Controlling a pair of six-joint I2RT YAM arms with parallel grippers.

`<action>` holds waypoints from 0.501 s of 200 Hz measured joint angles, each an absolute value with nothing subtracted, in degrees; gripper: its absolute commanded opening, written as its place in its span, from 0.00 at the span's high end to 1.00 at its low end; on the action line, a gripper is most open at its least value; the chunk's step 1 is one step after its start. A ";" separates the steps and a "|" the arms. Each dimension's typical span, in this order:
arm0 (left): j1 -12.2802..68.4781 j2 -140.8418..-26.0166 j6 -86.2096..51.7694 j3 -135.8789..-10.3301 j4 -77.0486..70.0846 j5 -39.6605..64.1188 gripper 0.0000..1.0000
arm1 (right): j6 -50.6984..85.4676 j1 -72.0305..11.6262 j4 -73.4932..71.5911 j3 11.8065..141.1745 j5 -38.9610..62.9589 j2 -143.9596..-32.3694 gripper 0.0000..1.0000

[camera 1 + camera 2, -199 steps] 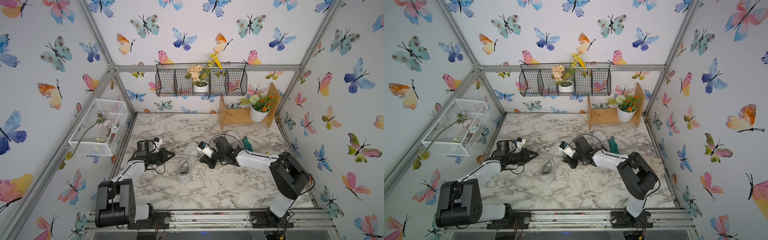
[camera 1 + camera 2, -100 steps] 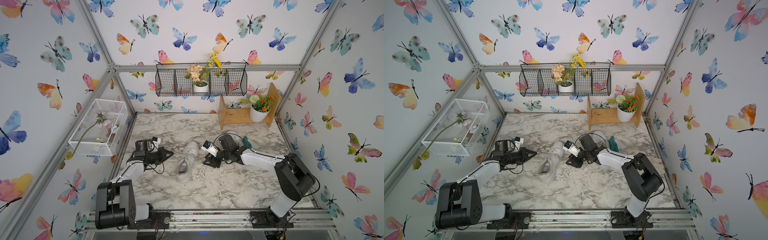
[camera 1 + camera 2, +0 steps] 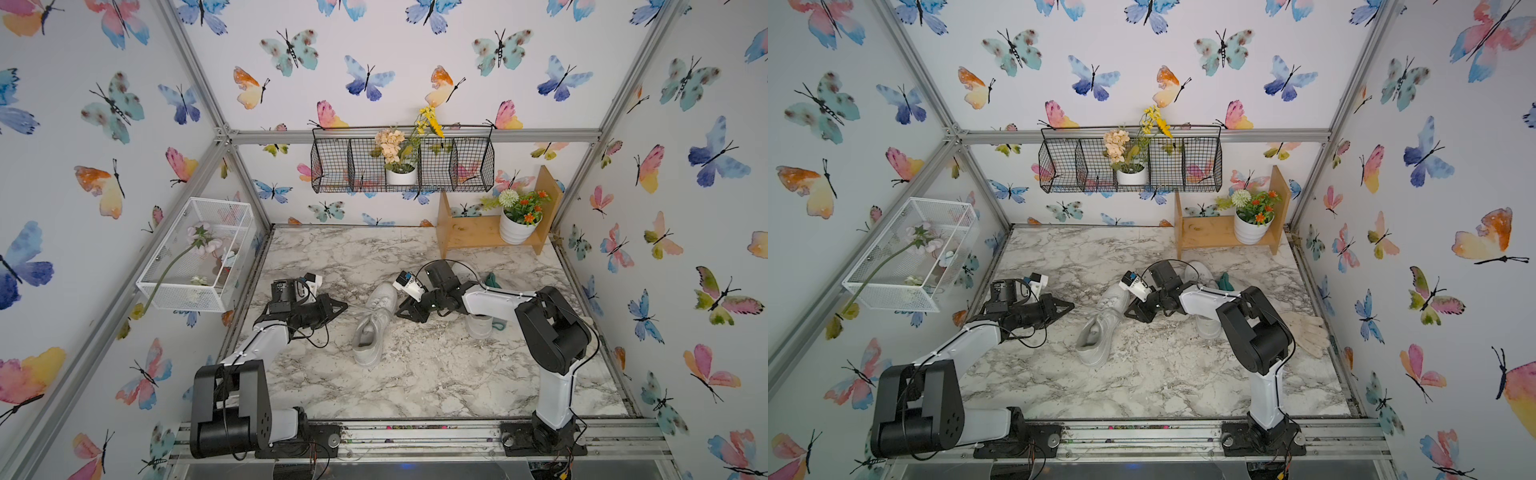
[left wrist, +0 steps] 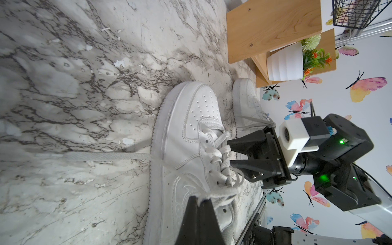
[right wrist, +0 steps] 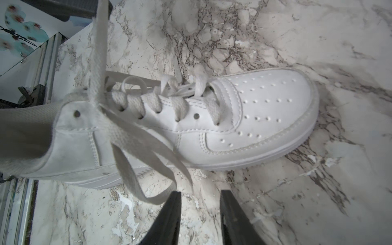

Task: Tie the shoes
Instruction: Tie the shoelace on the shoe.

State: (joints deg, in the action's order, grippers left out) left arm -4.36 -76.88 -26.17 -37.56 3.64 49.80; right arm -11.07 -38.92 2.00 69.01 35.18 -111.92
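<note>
One white shoe (image 3: 371,323) (image 3: 1099,328) lies mid-table, toe toward the back. My left gripper (image 4: 200,199) (image 3: 343,306) is shut on one of its white laces (image 4: 221,192), which runs taut from the shoe's top eyelets. My right gripper (image 5: 200,196) (image 3: 401,312) stands open on the shoe's other side, nothing between its fingers. A loose lace loop (image 5: 135,152) hangs from the shoe (image 5: 244,118) and touches the outer side of one finger. The second shoe (image 4: 246,101) (image 3: 1207,325) sits mostly hidden behind the right arm.
A teal glove (image 3: 1225,281) lies behind the right arm and a cream glove (image 3: 1306,332) by the right wall. A wooden shelf (image 3: 469,237) with a flower pot (image 3: 517,230) stands at the back right. Another lace end (image 4: 95,157) trails flat across the marble table (image 3: 415,374).
My right gripper's jaws have come apart, and it has shifted slightly. My left gripper stays shut on its lace, and the shoe has barely moved.
</note>
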 measured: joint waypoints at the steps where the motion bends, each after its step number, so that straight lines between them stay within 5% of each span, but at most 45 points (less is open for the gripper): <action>1: -4.36 -76.88 -26.17 -37.56 3.64 49.80 1.00 | -11.07 -38.94 2.00 69.01 35.18 -111.94 0.64; 100: -4.01 -76.88 -26.20 -37.56 3.62 49.78 1.00 | -9.67 -41.36 1.19 72.34 36.07 -114.89 0.60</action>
State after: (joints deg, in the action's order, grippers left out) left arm -4.01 -76.88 -26.20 -37.56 3.62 49.78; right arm -9.67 -41.36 1.19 72.34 36.07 -114.89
